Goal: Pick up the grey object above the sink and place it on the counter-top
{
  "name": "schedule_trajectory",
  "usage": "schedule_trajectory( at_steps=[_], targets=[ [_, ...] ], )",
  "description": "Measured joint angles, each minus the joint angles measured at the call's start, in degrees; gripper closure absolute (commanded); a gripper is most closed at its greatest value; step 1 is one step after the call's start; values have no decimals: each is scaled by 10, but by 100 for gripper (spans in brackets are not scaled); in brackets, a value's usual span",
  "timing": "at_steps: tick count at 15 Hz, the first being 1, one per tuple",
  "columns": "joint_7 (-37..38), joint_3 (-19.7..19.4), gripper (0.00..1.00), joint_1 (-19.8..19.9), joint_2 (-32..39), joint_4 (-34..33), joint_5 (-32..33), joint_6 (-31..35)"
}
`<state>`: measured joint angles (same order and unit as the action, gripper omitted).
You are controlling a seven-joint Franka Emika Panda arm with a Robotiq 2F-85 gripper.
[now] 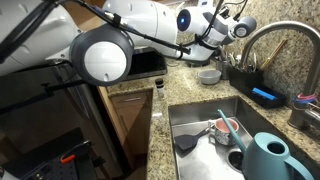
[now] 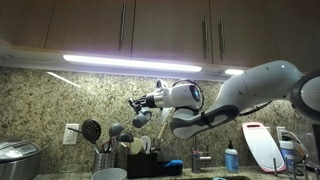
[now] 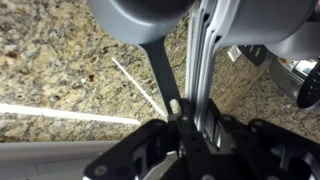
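My gripper point(image 2: 143, 104) is high up in front of the granite backsplash, shut on the grey object point(image 2: 140, 118), a dark-grey rounded lump on a thin dark stem. In the wrist view the fingers point(image 3: 186, 100) clamp the stem and the rounded grey head point(image 3: 140, 18) fills the top of the picture. In an exterior view the gripper point(image 1: 232, 30) holds the object point(image 1: 243, 27) above the back of the counter-top point(image 1: 185, 88), beside the chrome faucet point(image 1: 282, 38). The steel sink point(image 1: 195, 118) lies below and in front.
A pale bowl point(image 1: 209, 75) stands on the counter behind the sink. A teal watering can point(image 1: 266, 156) and dishes sit in the basin, and a blue sponge point(image 1: 263, 95) lies by the faucet. A utensil holder point(image 2: 105, 152), rice cooker point(image 2: 14, 160) and white cutting board point(image 2: 258, 146) line the backsplash.
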<state>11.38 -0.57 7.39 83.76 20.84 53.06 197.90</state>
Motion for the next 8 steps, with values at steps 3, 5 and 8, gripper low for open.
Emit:
schedule_trajectory(
  at_steps=[3, 5, 8],
  targets=[
    [0, 0, 81, 1, 0, 0, 0, 0],
    [0, 0, 95, 0, 0, 0, 0, 0],
    [-1, 4, 95, -4, 4, 1, 1, 0]
  ],
)
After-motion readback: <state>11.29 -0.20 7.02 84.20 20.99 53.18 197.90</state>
